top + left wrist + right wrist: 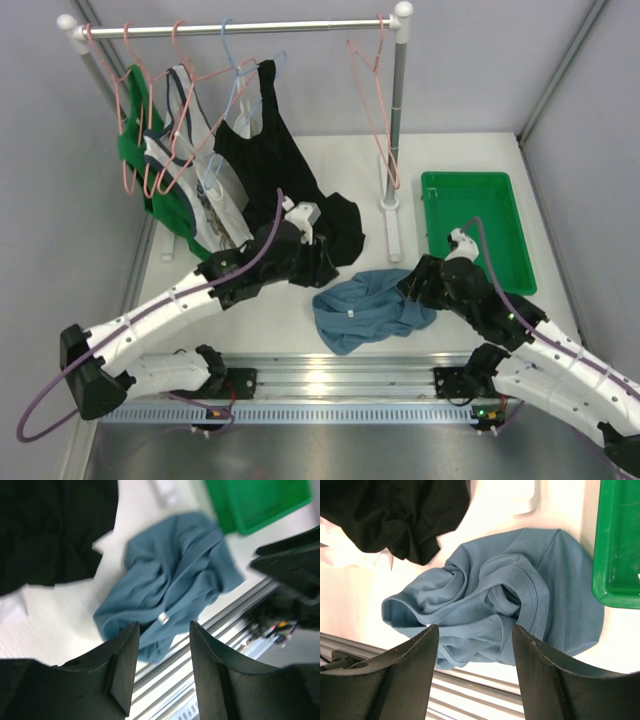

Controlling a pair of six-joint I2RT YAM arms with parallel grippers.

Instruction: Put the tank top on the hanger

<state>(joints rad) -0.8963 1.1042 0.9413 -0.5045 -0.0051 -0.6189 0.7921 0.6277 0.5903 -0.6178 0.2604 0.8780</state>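
Observation:
The dusty blue tank top (365, 305) lies crumpled on the white table near the front edge, its small white label (163, 618) showing. It also shows in the left wrist view (170, 580) and the right wrist view (510, 595). An empty pink wire hanger (372, 95) hangs alone at the right end of the rail. My left gripper (322, 265) is open and empty, just left of the tank top over the black top's hem; the left wrist view (164, 626) shows its jaws apart. My right gripper (413, 285) is open and empty at the tank top's right edge, seen from the right wrist (475, 629).
A black top (285, 180), a white patterned top (190, 170) and a green top (133, 150) hang at the rail's left among more pink hangers and a light blue hanger (238, 70). A green tray (478, 185) sits right. The rack's post and foot (392, 230) stand behind the tank top.

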